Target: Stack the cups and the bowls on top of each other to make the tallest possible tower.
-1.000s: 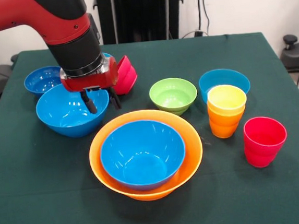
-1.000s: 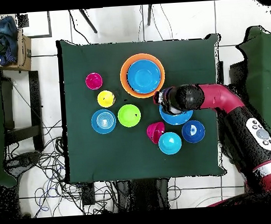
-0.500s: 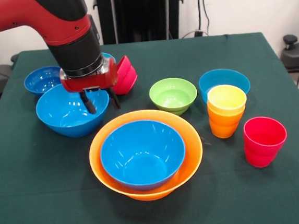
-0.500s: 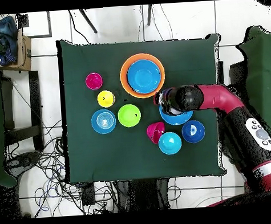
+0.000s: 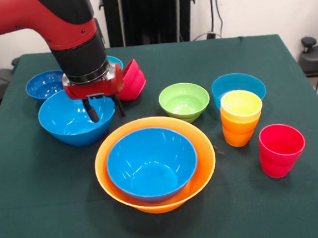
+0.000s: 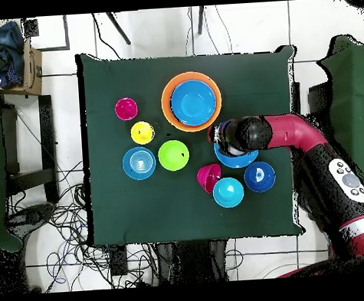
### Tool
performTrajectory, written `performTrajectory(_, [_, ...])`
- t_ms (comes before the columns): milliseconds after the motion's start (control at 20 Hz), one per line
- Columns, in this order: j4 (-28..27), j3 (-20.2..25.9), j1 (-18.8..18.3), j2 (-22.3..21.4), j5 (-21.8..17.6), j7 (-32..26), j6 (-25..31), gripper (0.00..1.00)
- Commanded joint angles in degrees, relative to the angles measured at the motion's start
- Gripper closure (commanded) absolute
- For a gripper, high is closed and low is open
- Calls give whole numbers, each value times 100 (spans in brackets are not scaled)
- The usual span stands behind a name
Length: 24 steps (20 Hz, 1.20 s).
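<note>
One big green-clothed table [image 5: 45, 218] holds everything, and the red and black arm [image 5: 39, 18] reaches in over its left side as I see it from the front. Biggest thing on the cloth is the orange bowl [image 5: 205, 165], sitting near the front edge with a large blue bowl [image 5: 152, 164] nested inside it, so that's the tower so far, two pieces high. Just left and behind it sits another large blue bowl [image 5: 65, 124], and the gripper [image 5: 103, 108] hangs right over that bowl's right-hand rim, fingers spread a fair bit, one prong inside the bowl and the other outside it, nothing held between them. Can't tell if either prong touches the rim. Behind that is a dark-blue bowl [image 5: 42, 84], and a red bowl [image 5: 133, 79] tipped up on its edge against a light-blue bowl that's mostly hidden by the arm here but clear from overhead [image 6: 228, 192]. Middle of the table has a small green bowl [image 5: 184, 100], standing on its own. Off to the right there's another blue bowl [image 5: 245, 82] with a yellow cup [image 5: 241, 103] stacked in an orange cup [image 5: 237, 131] just in front of it, and a red cup [image 5: 281, 150] nearest the front right.
</note>
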Motion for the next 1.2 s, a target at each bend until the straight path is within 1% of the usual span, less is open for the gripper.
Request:
performTrajectory(50, [131, -263, 50, 303, -498, -1545, 88, 0])
performTrajectory(550, [147, -285, 52, 329, -648, -1584, 78, 0])
performTrajectory(950, [97, -389, 90, 353, -747, -1627, 200, 0])
performTrajectory(1050, [78, -447, 94, 393, -842, -1637, 190, 0])
performTrajectory(1200, [81, -560, 92, 498, -1120, -1649, 27, 0])
